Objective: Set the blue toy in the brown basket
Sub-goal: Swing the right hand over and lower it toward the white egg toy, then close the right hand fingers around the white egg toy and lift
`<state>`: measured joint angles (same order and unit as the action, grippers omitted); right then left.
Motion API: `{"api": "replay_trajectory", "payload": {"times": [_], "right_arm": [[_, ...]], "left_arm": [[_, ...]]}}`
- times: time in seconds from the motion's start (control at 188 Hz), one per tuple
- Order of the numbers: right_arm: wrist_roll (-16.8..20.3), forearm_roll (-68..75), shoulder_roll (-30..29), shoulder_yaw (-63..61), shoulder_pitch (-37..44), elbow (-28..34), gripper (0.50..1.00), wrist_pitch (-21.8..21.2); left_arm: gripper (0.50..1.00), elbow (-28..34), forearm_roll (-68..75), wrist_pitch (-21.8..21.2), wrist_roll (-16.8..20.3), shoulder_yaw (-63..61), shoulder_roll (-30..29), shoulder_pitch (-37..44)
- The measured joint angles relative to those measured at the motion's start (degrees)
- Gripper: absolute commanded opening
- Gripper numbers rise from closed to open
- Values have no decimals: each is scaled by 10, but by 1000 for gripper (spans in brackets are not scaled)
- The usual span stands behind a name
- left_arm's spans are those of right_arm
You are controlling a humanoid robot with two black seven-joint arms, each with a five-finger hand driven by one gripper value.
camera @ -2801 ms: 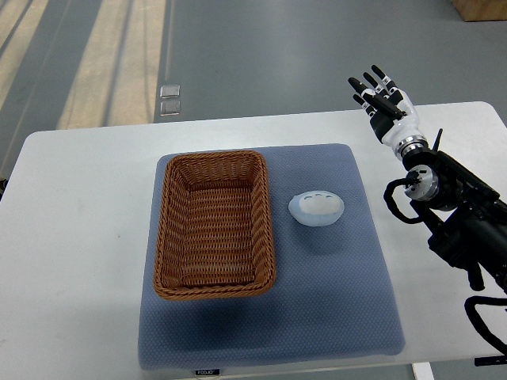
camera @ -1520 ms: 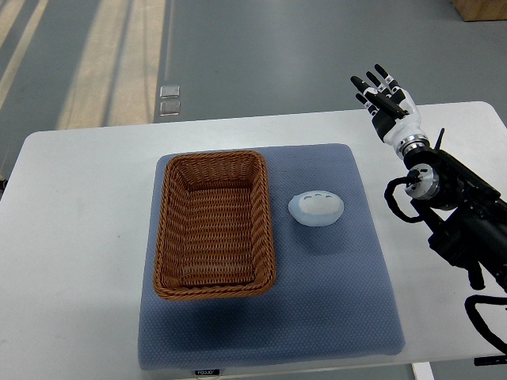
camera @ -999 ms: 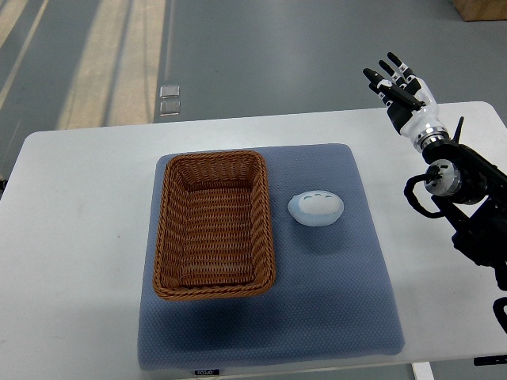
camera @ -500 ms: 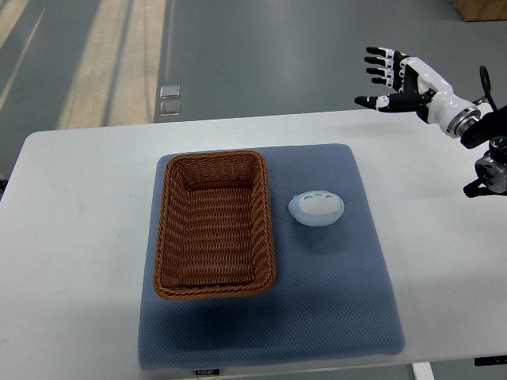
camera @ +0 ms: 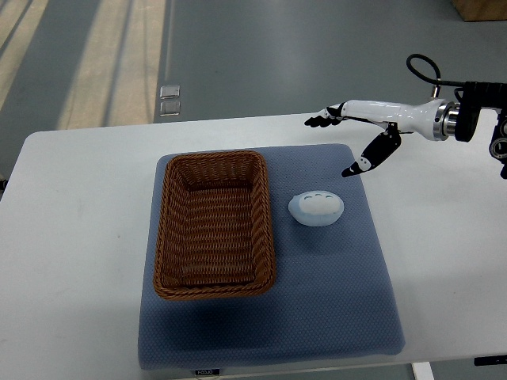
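Observation:
The pale blue rounded toy (camera: pixel 316 208) lies on the blue-grey mat (camera: pixel 333 293), just right of the brown wicker basket (camera: pixel 214 224), which holds nothing. My right hand (camera: pixel 341 138) reaches in from the right edge above the mat's far right corner. Its fingers are spread with the thumb pointing down, and it holds nothing. It hovers up and to the right of the toy, apart from it. No left arm shows.
A white table (camera: pixel 71 237) carries the mat, with its far edge just behind the hand. Grey floor lies beyond. The right forearm with a black cable (camera: pixel 467 111) crosses the table's far right corner.
My right hand has swung from the table's far right corner leftward and down toward the toy, turning from upright to level with fingers pointing left. The toy and basket have not moved.

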<state>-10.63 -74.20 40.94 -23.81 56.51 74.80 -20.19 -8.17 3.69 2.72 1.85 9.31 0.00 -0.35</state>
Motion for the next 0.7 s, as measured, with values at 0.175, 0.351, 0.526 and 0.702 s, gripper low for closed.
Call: {"api": "replay_trajectory", "payload": {"times": [0.175,0.351,0.526,0.702], "right_arm": [[29,-56,-32,23,6,1,905,-14],[49,-93,-65,69,0,-2,901,-15],[92,-96,-79,76,0,-6,889,-14],[118,-94,-88,78,-2,-7,887,-15]], "left_arm": [[1000,0,0,0,0,0,0,0],[1000,0,0,0,0,0,0,0],[1000,0,0,0,0,0,0,0],[1000,0,0,0,0,0,0,0]]}}
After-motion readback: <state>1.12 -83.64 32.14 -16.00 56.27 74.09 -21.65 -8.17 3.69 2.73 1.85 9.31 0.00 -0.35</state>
